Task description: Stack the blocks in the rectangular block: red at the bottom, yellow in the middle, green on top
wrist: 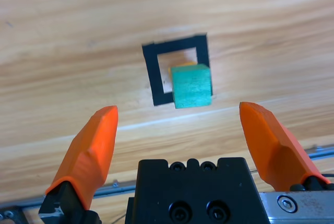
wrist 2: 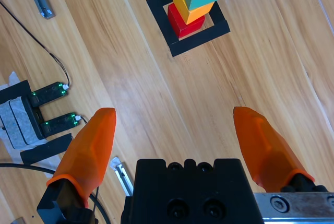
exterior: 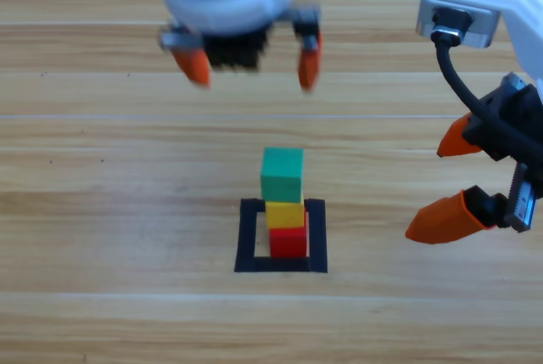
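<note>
The stack looks done: red under yellow under green, inside the rectangular block on the desk, both the left claw and right claw wide apart, empty, needing only to back away.

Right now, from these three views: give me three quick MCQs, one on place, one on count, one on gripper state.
1. Where does the red cube sit?
A. Inside the black tape outline
B. Beside the outline
C. In a gripper

2. How many cubes make up the stack?
A. One
B. Two
C. Three

3. What is the state of the left gripper?
A. Shut on the green cube
B. Open, holding nothing
C. Shut and empty

Key: 1 A, red is at the bottom within the tape; 2 C, red, the yellow cube, then green on top; 3 B, the left wrist view shows its jaws spread, clear of the stack.
</note>
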